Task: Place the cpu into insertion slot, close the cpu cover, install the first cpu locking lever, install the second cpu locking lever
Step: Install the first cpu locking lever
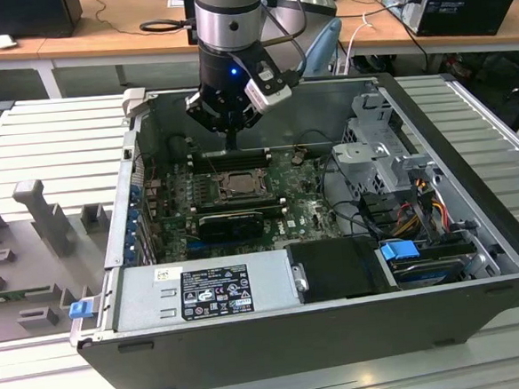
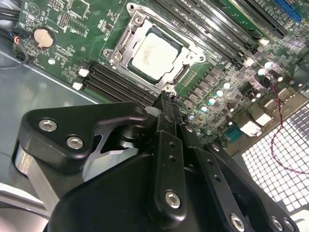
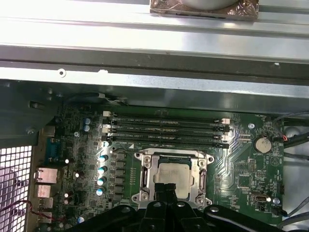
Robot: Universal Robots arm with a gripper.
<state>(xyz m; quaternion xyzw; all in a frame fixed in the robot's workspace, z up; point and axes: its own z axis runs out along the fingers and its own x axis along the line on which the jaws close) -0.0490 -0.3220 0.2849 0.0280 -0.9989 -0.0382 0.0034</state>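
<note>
The cpu lies pale face up in the insertion slot on the green motherboard, also seen in the first wrist view as the cpu and in the exterior view as the cpu. The silver cpu cover lies flat around it, its square window framing the chip. My gripper hangs just above the socket's edge beside the memory slots, its black fingers pressed together and holding nothing. In the exterior view the gripper points down a little behind the socket. I cannot tell how the locking levers stand.
Long black memory slots run beside the socket. A coin battery sits on the board. The open case holds a power supply at the front, a drive cage with cables at the exterior view's right, and a black card.
</note>
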